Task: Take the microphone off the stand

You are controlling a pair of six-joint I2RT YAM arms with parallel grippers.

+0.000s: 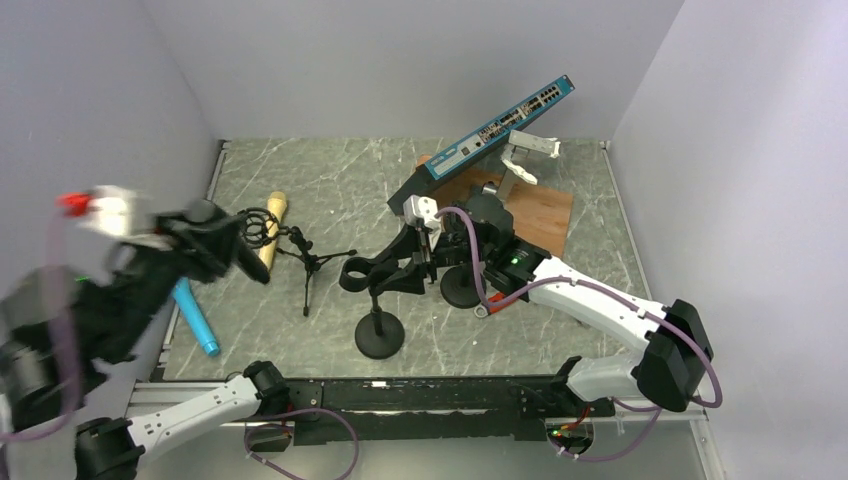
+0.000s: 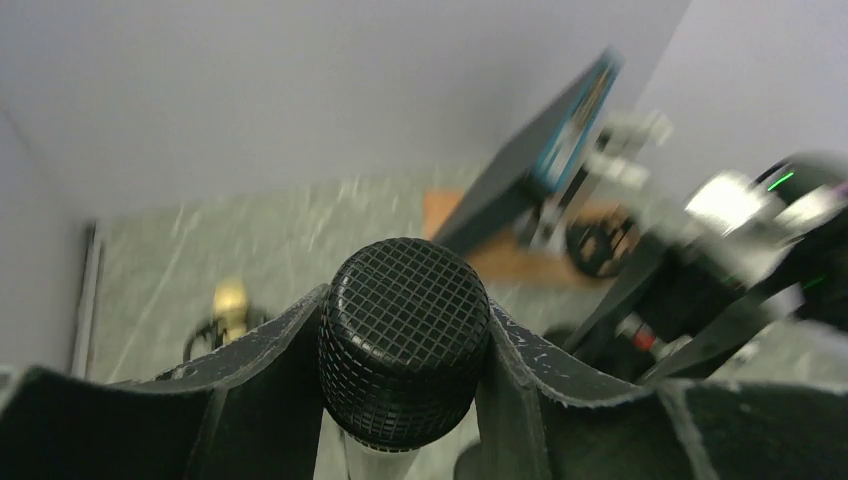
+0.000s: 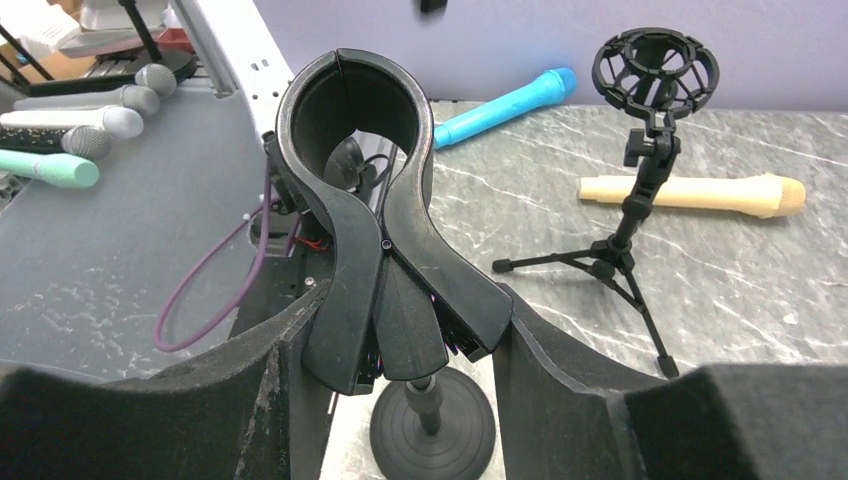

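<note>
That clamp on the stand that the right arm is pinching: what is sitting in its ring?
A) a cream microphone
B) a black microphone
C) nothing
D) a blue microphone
C: the ring of the clip held by the right gripper is empty, and the black microphone sits between the fingers of the left gripper.

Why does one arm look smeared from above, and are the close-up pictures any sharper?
Top view: the left arm is smeared by motion blur, while the right arm is crisp. Left wrist view: the mic head between the fingers is sharp, but the background is streaked. Right wrist view: sharp throughout, clip included, with even lighting and no glare.
</note>
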